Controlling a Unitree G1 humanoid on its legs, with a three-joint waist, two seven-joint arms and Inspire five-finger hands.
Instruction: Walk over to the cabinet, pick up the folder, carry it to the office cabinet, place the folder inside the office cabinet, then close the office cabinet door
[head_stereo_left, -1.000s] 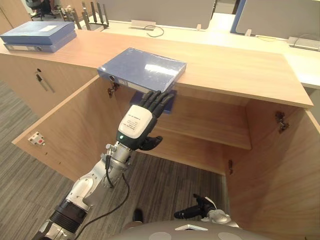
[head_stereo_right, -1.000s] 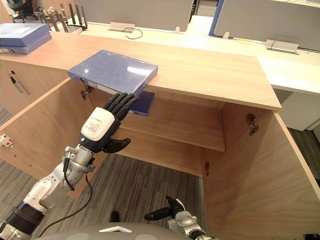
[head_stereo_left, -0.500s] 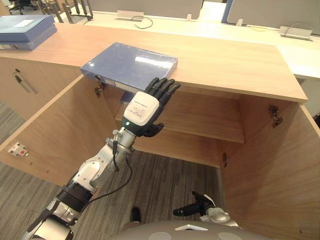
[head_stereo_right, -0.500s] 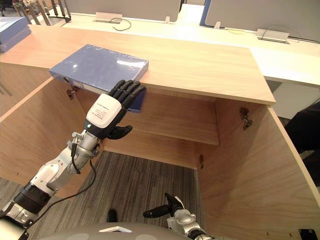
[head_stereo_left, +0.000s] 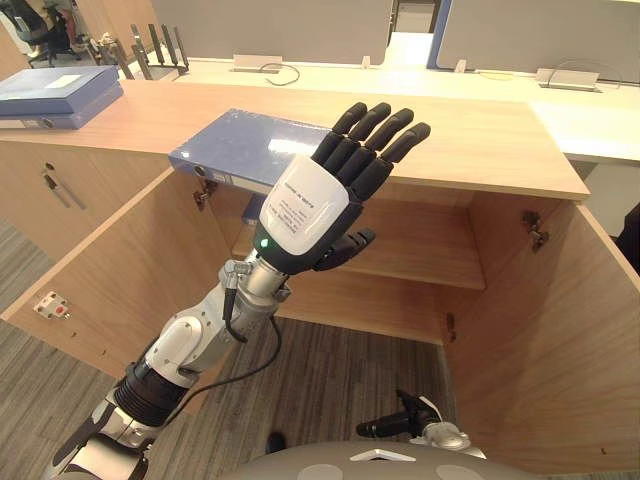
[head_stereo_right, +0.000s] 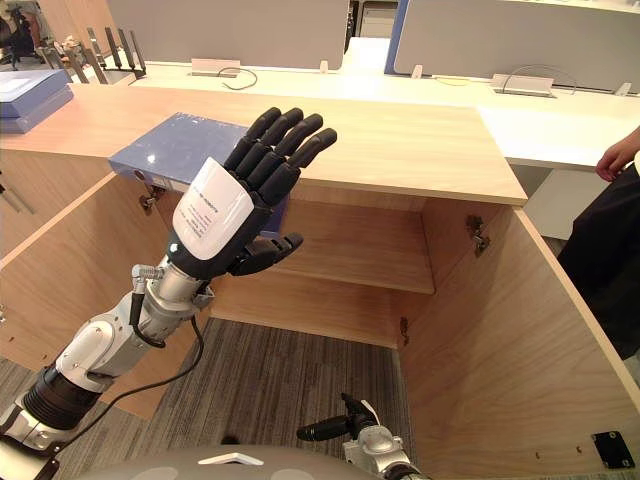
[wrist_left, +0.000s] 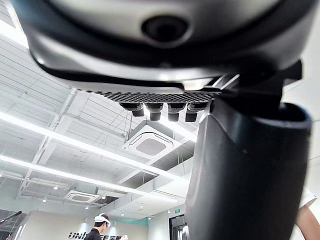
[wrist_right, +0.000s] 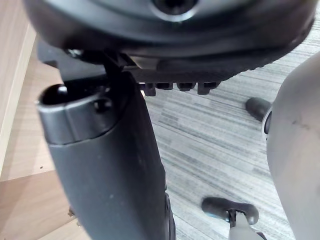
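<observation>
Fingers of the left hand (head_stereo_left: 305, 205) are straight and spread, grasping nothing, raised in front of the blue folder (head_stereo_left: 240, 150). It lies flat on the surface (head_stereo_left: 480, 140) just beyond them, spine toward the robot, overhanging the open office cabinet (head_stereo_left: 420, 255). Its near corner is hidden. The right hand (head_stereo_left: 395, 427) hangs low, relaxed, farther away.

An open-plan office, to judge by the fittings. Just beyond the raised left hand (head_stereo_left: 308, 205), a long wood-laminate cabinet (head_stereo_left: 480, 140) with a blue lever-arch folder (head_stereo_left: 240, 145) flat on its top; farther off to the hand's left, two more folders (head_stereo_left: 55, 90) stacked. Behind the cabinet, past the fingertips, white desks (head_stereo_left: 600, 112) with grey partition screens (head_stereo_left: 270, 22) and a looped cable (head_stereo_left: 280, 68). Below the hand, grey striped carpet (head_stereo_left: 330, 370). High above it, a ceiling air-conditioning cassette (wrist_left: 150, 145) and long strip lights (wrist_left: 75, 145).
</observation>
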